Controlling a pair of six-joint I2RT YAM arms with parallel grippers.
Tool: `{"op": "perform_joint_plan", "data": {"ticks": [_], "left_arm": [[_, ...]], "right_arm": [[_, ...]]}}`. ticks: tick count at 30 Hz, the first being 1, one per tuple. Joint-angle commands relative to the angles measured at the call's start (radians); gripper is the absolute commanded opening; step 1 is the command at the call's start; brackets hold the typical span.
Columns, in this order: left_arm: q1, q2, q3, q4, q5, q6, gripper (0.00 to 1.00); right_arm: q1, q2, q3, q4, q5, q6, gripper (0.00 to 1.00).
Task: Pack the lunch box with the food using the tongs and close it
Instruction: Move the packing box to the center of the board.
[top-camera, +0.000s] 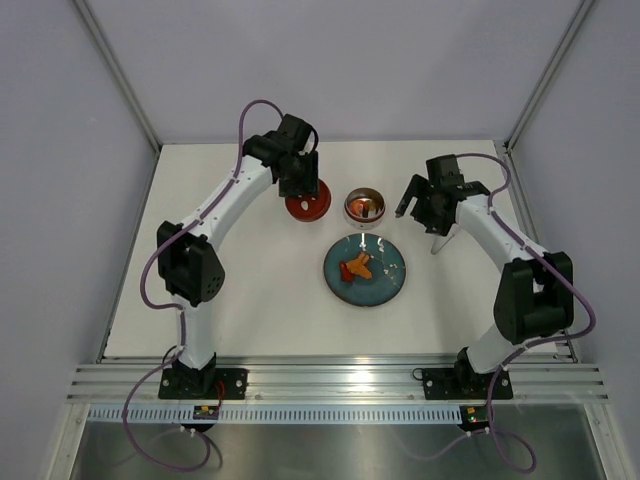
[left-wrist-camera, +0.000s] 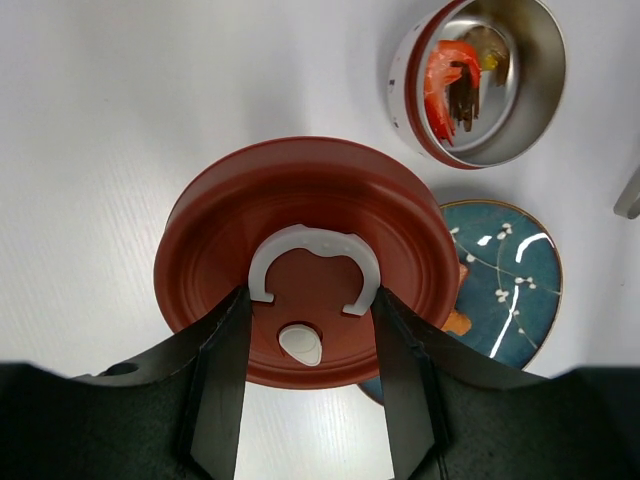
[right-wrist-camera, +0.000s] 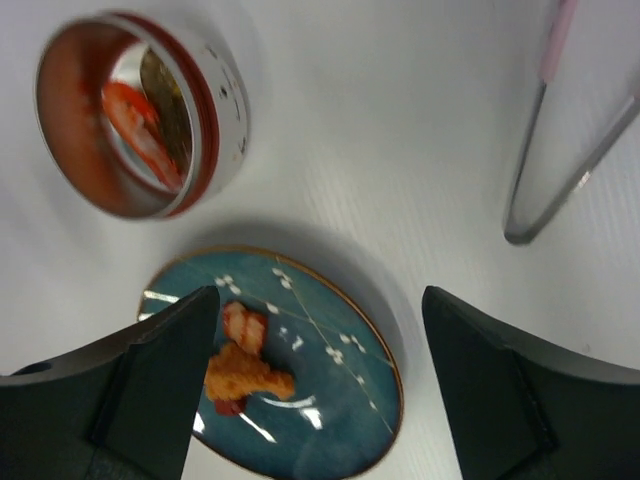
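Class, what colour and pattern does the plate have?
The plate is teal with white lines and dots; right wrist view.

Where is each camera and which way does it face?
Top external: above, behind the bases, facing down on the white table; both arms show.
Left wrist: faces down on the red round lid; the left gripper holds its handle.
Right wrist: faces down on the teal round plate between the open right gripper.
Shared: all catch the shiny round steel tin.

From above and behind, my top camera sees everything; both wrist cameras look down closely, sharing the teal round plate (left-wrist-camera: 512, 290) and shiny steel tin (left-wrist-camera: 536, 80).
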Motion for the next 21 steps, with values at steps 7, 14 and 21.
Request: {"op": "perform_joint_plan", "data": {"ticks": [7, 14, 21], "left_arm": [[-0.014, 0.025, 0.091, -0.008, 0.035, 0.009, 0.00], [-0.014, 0.034, 0.099, -0.007, 0.063, 0.014, 0.00], [-0.014, 0.045, 0.100, -0.007, 0.070, 0.023, 0.00]], "right_arm": [[-0.099, 0.433, 0.453, -0.023, -0.093, 0.061, 0.08], [-0.103, 0.679, 0.726, -0.089, -0.133, 0.101, 0.00], [-0.067, 0.771, 0.834, -0.101, -0.208, 0.080, 0.00]]}}
